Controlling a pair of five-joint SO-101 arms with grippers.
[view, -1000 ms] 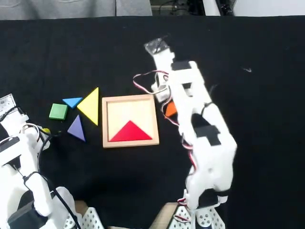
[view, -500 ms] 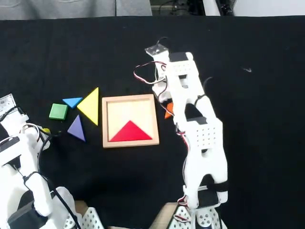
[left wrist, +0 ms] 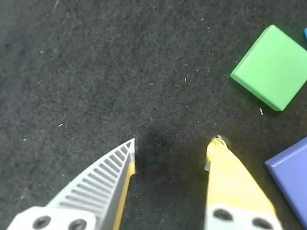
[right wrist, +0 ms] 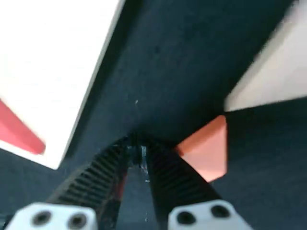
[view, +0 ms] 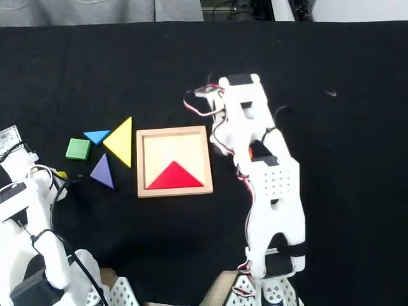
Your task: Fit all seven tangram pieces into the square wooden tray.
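Note:
The square wooden tray (view: 143, 162) lies on the black cloth with a red triangle (view: 173, 175) in its near half. Left of it lie a yellow triangle (view: 121, 141), a small blue triangle (view: 97, 136), a green square (view: 78, 149) and a purple triangle (view: 102, 171). My right arm (view: 271, 185) stretches over the spot just right of the tray. My right gripper (right wrist: 136, 143) is shut with nothing in it, low over the cloth; an orange piece (right wrist: 206, 146) lies right beside one finger. My left gripper (left wrist: 172, 146) stands open over bare cloth near the green square (left wrist: 273, 67).
The tray's edge (right wrist: 86, 96) with a red corner (right wrist: 19, 132) lies close by my right gripper. A pale blurred shape (right wrist: 273, 72) sits beyond the orange piece. The purple triangle (left wrist: 290, 167) is close to my left gripper's yellow finger (left wrist: 230, 177).
My right arm has swung its wrist round and lowered it beside the tray, so it now covers most of the orange piece. The left arm has not moved.

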